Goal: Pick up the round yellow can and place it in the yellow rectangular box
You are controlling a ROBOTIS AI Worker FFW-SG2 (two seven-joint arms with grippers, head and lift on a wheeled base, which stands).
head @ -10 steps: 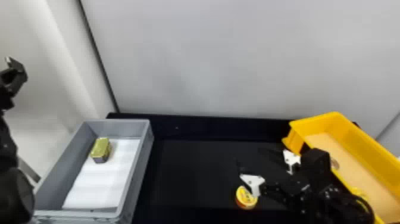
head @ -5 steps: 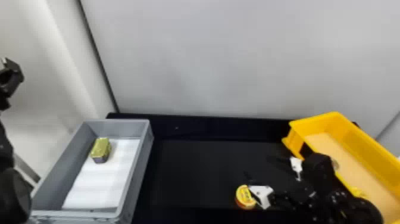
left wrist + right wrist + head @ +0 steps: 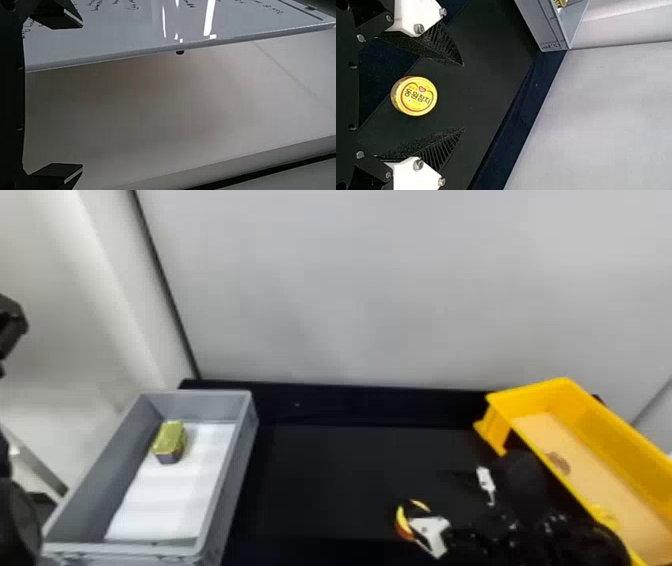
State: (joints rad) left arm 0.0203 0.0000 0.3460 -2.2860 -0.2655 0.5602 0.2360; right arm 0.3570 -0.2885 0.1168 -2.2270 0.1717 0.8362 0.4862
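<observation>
Spreading ribbed fingers wide, the right claw point(image 3: 434, 486) hovers by the round yellow can point(image 3: 415, 97) (squat, smooth-topped) toward the bench's point(image 3: 340, 475) near right corner.

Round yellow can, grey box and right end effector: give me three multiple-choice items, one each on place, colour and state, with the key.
1. Where is the round yellow can?
A) in the yellow rectangular box
B) on the black tabletop
C) in the grey box

2. What colour is the sheet lining the grey box?
A) white
B) red
C) green

3. How are the fingers of the right end effector?
A) shut on the can
B) shut on nothing
C) open

1 B: the can sits on the dark surface.
2 A: the sheet shows white in the head view.
3 C: the fingers stand apart, with gaps beside the can.
</observation>
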